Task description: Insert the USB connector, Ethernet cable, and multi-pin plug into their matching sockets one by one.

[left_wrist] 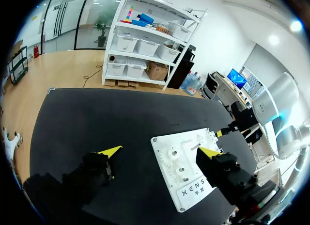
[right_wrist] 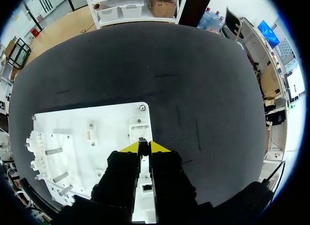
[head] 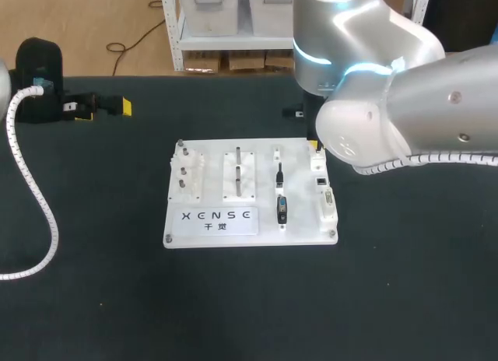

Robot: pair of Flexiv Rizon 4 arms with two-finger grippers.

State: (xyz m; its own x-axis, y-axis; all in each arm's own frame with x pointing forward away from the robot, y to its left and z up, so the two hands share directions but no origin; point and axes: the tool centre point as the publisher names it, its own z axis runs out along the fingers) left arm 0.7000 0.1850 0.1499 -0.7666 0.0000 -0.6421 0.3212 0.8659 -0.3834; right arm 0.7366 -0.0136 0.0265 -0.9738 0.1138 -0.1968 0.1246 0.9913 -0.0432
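Right arm (head: 405, 104) is in over the white board (head: 257, 147), and its bulk covers the board's far right corner in the head view. The right wrist view gives the close look. The right end effector (right_wrist: 144, 147) sits directly above the board's socket block (right_wrist: 138, 128) at that same corner. Its yellow tips are drawn in tight, clamped from both sides on a small dark connector (right_wrist: 143, 143). Which of the three plugs that is, I cannot tell from here.

Two more pieces wait on the board, just left of its socket column (head: 325, 199). One is a thin black cable plug (head: 278, 174), and a chunkier black plug (head: 282, 209) lies just nearer the board's front edge. Both rest in the board's white holders, untouched.

The left end effector (head: 117, 106) hangs over the black surface (head: 233, 299), well apart from the board, off its far left corner. Its own wrist view shows the fingers (left_wrist: 112, 150) spread wide, with nothing between them but surface and a slice of the board's left edge. At the board's far corner that view also catches the right arm's yellow tip.
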